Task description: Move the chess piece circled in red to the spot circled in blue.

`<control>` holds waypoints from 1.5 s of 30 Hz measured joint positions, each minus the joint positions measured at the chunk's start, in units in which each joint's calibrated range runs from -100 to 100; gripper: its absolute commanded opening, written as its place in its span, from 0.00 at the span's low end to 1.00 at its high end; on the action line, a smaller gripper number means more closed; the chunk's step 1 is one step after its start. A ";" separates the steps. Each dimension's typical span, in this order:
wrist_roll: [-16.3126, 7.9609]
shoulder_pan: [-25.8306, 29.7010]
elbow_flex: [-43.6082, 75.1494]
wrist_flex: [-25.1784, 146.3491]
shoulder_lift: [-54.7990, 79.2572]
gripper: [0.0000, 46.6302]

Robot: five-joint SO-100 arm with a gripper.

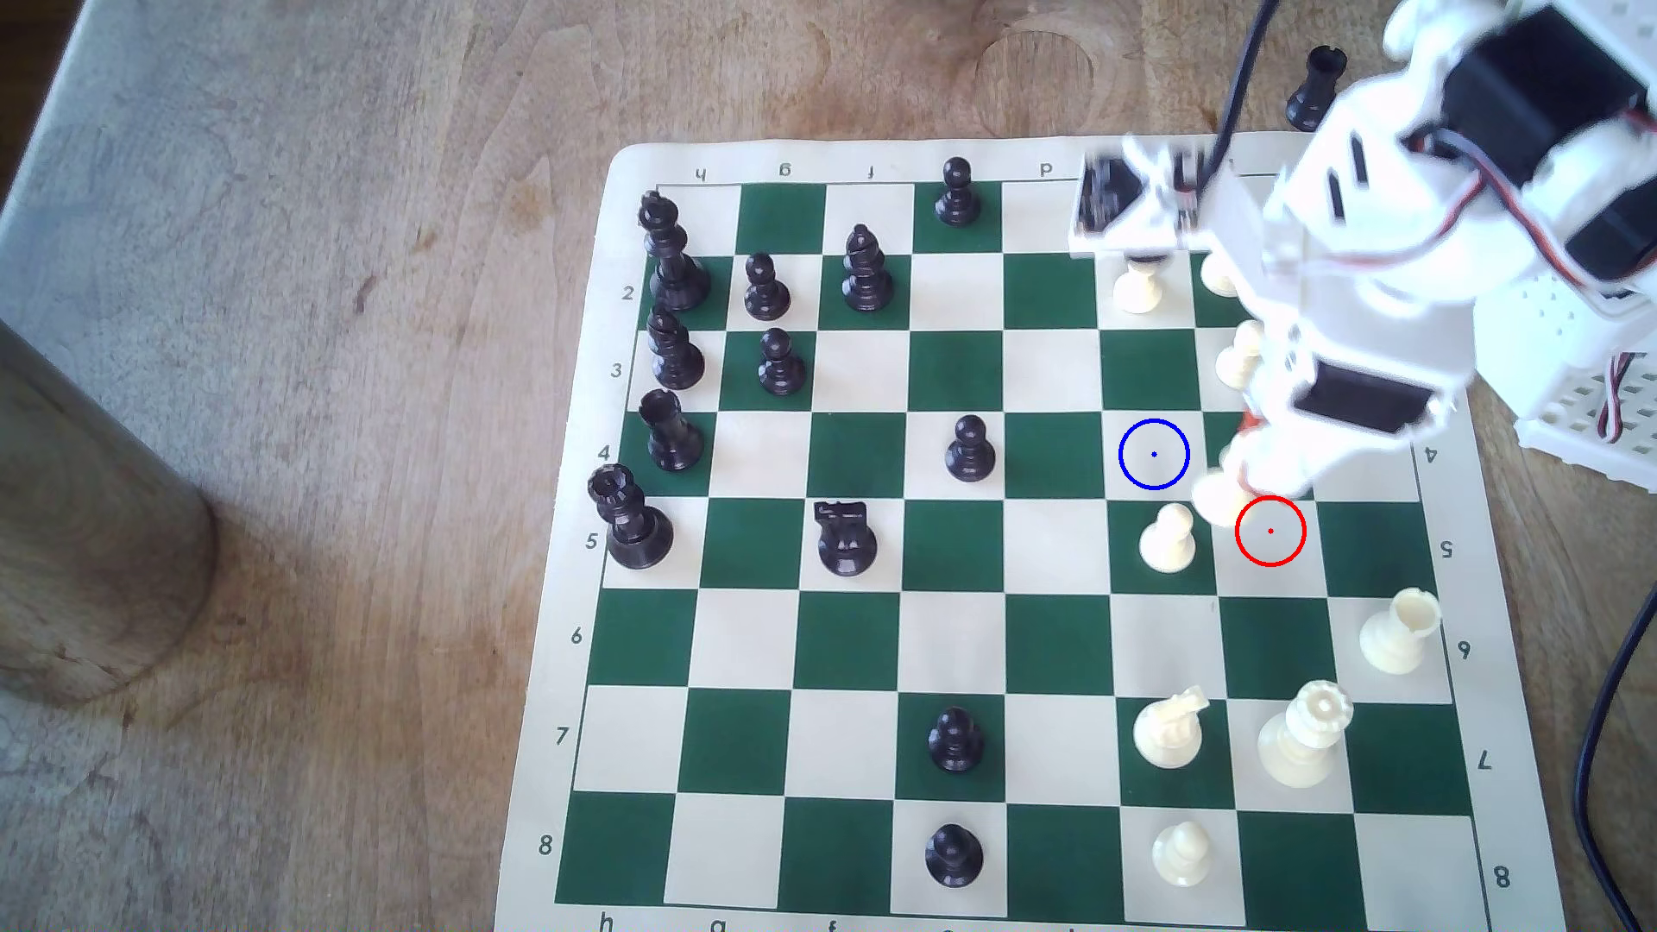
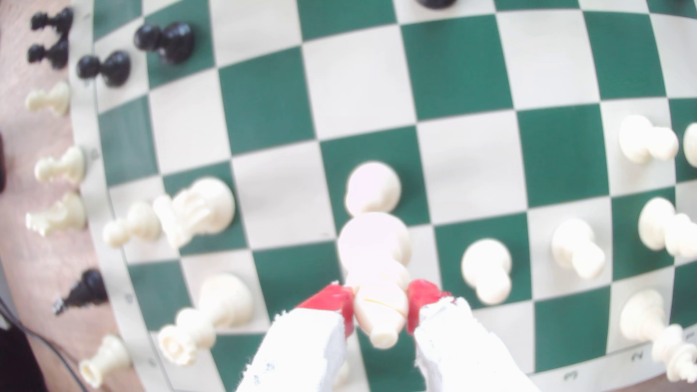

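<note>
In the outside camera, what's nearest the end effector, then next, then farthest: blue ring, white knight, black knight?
1. Blue ring, just beside the end effector holding the bishop, on the exterior view's left.
2. White knight, lower in the exterior view, row 7.
3. Black knight, far toward the exterior view's left.

Robot arm (image 1: 1327,206): white plastic shell segments with black motor blocks set into the joints. Thin red, black and white wires loop along the upper segments; a thicker black cable (image 1: 1242,81) runs up from the wrist. Gripper (image 2: 381,305): two white fingers (image 2: 301,350) wrapped in rough white tape with frayed edges, each tipped with a red pad (image 2: 332,297).
</note>
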State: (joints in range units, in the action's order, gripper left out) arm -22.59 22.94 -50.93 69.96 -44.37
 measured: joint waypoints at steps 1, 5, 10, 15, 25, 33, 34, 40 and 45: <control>0.00 -0.52 0.45 0.00 -0.08 0.00; 0.44 -3.54 0.90 -0.16 -0.08 0.00; 1.37 -7.82 0.90 -1.51 -0.08 0.00; 2.69 -10.55 0.90 -3.98 2.01 0.00; 4.49 -11.73 -1.08 -8.76 10.47 0.00; 4.79 -11.21 -1.81 -9.32 15.67 0.00; 4.84 -10.99 -2.08 -9.72 16.25 0.00; 4.54 -10.47 -2.08 -10.20 16.34 0.11; 4.59 -10.18 -2.08 -10.20 17.01 0.38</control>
State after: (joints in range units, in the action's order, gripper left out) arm -18.00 12.76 -53.00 59.76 -27.36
